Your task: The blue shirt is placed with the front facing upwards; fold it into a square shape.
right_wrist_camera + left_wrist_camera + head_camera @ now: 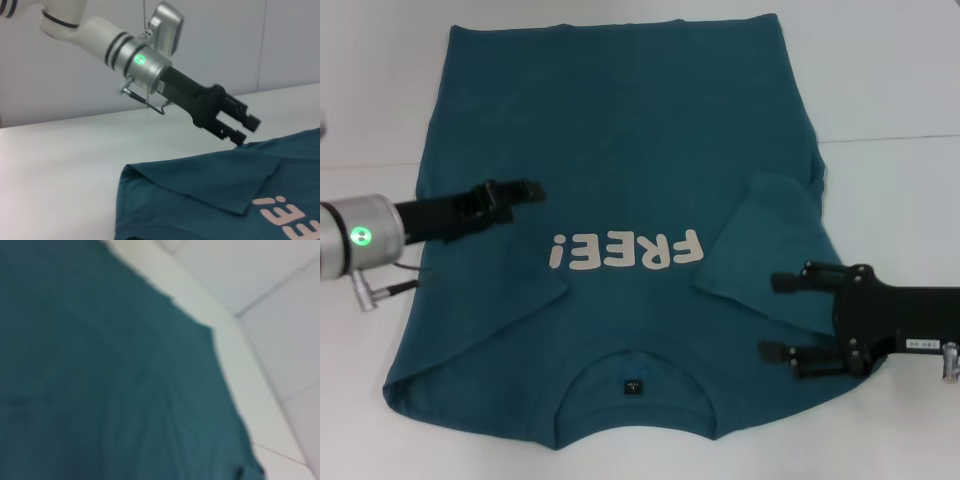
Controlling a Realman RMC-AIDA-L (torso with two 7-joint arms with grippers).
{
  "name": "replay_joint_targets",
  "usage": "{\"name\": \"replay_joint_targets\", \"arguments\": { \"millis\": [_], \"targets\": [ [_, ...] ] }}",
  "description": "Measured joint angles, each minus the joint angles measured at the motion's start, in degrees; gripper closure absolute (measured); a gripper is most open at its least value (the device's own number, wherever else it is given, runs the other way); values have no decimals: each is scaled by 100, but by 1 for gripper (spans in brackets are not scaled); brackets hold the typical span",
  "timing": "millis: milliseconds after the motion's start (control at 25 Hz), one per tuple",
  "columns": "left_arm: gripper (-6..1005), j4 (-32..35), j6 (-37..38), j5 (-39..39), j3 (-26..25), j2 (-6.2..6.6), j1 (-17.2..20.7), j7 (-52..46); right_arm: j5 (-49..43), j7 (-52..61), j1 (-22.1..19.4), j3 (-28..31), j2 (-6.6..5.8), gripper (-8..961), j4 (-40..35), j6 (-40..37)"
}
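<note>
The large dark teal-blue short-sleeved cotton T-shirt (640, 170) lies flat on the white table (890, 90) with its white "FREE!" lettering (625, 251) facing up, its collar and small dark neck label (635, 385) at 6 o'clock of the head view and its hem at 12 o'clock; both sleeves are folded in over the body. The left gripper (525, 190) hovers above the shirt at 9 o'clock of the lettering, its 2 fingers slightly parted and holding nothing. The right gripper (775, 316) sits at 4 o'clock of the lettering, by the folded-in sleeve, its 2 fingers spread wide with nothing between them.
</note>
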Motion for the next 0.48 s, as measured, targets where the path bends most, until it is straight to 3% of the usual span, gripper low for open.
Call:
{"name": "replay_joint_targets", "arguments": {
  "millis": [320, 480],
  "targets": [
    [188, -260, 1771, -991, -16, 704, 82, 2547, 16, 1538, -46, 204, -112, 29, -1103, -151],
    [139, -374, 2450, -870, 42, 957, 131, 3192, -135, 2657, 46, 191, -296, 29, -1432, -124]
  ]
}}
